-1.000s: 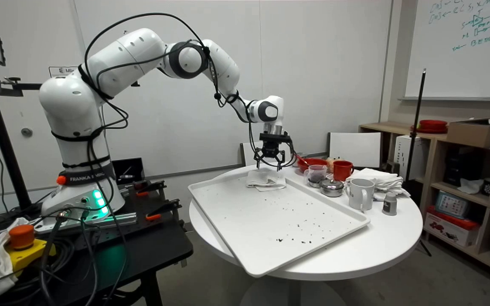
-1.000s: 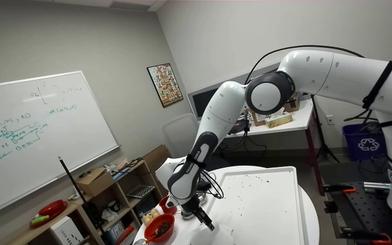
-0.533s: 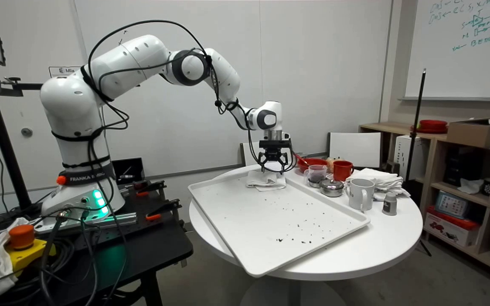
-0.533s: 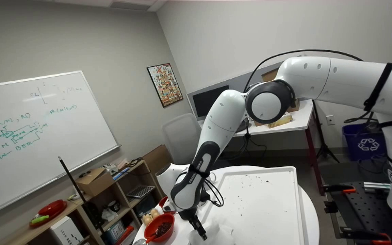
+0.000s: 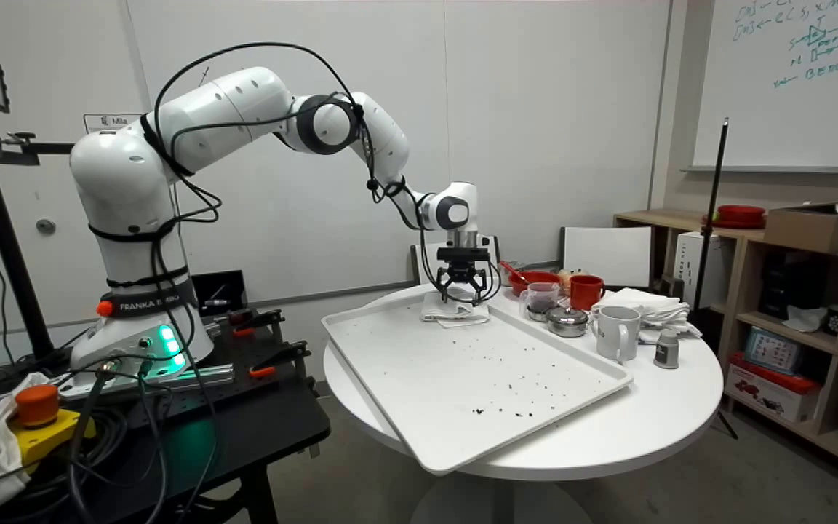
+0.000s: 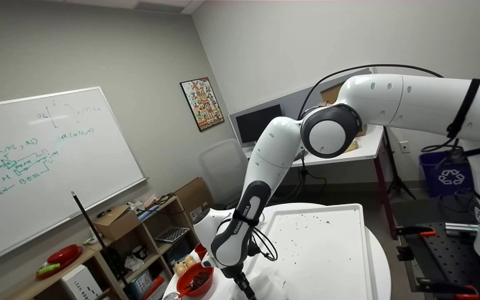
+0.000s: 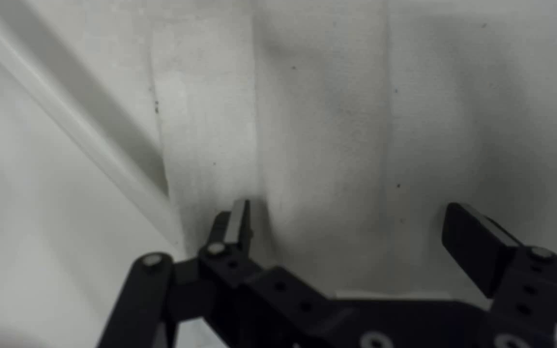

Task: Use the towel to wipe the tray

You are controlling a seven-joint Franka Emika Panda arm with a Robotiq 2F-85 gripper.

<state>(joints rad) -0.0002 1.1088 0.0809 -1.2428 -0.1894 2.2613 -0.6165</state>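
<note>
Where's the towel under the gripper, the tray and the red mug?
Towel [image 7: 324,135], wrist view: between two creases.
Tray [image 5: 419,389], in an exterior view: a bare flat part.
Red mug [image 5: 585,293], in an exterior view: its side.

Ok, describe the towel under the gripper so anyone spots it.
Start with the round white table, then the big tray. At the tray's far corner in an exterior view lies the white towel, folded in layers, unlike the bunched cloth behind the grey mug.

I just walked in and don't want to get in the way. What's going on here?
A robot arm has its open hand spread over a folded white towel at one end of the tray. Nothing is gripped yet; whether it touches the towel is hard to tell. Dark crumbs are scattered on the tray, so the aim is probably wiping.
</note>
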